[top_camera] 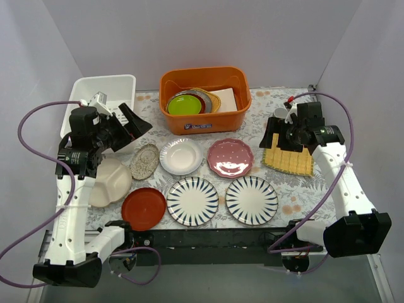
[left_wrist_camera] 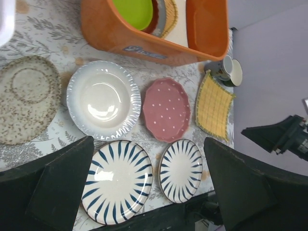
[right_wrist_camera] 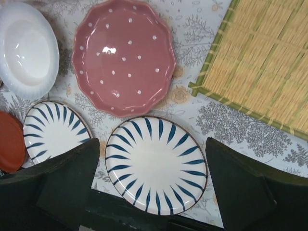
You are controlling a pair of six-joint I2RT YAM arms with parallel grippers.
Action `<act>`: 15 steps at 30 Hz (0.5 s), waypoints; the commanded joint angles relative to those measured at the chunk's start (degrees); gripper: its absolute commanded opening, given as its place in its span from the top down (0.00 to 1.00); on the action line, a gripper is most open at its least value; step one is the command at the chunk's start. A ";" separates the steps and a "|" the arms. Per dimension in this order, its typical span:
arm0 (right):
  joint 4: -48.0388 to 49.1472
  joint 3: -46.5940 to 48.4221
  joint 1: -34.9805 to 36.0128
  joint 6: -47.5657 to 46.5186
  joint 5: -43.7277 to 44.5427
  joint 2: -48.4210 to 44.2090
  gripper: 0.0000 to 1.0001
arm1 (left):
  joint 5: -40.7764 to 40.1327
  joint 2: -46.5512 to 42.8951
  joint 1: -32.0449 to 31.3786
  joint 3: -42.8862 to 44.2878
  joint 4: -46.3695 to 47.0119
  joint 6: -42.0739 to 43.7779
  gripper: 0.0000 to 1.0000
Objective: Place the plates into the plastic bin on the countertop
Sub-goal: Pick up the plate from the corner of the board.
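Seven plates lie on the fern-printed countertop: two blue-striped, pink scalloped, plain white, red-orange, speckled oval and cream divided. The white plastic bin stands at the back left, partly hidden by my left arm. My left gripper hangs open in front of the bin, high above the speckled plate. In its wrist view the left gripper frames both striped plates. My right gripper is open over the yellow mat; the right gripper looks down on a striped plate.
An orange tub at the back centre holds a lime-green plate and other dishes. A yellow bamboo mat lies at the right, with cups behind it. Grey walls close in the back and both sides.
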 commanded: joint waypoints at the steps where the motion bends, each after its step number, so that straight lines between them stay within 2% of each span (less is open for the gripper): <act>1: -2.02 -3.78 0.10 1.26 1.46 -2.53 0.02 | 7.15 1.49 -0.03 0.69 2.47 2.28 0.02; 5: -1.05 -7.30 -0.08 0.13 3.40 -5.69 0.02 | 11.89 2.38 -0.20 -1.49 4.92 1.15 0.02; 8: 0.01 -8.80 0.09 -2.51 6.02 -8.06 0.02 | 13.65 1.15 -0.20 -3.60 9.14 -4.91 0.02; 12: -1.75 -9.06 0.01 -2.16 6.74 -7.37 0.02 | 18.92 -1.84 -0.20 -7.99 16.33 -2.82 0.02; 15: -2.90 -9.41 -0.17 -1.38 8.05 -6.58 0.02 | 21.74 -1.15 -0.20 -10.20 17.94 -4.21 0.02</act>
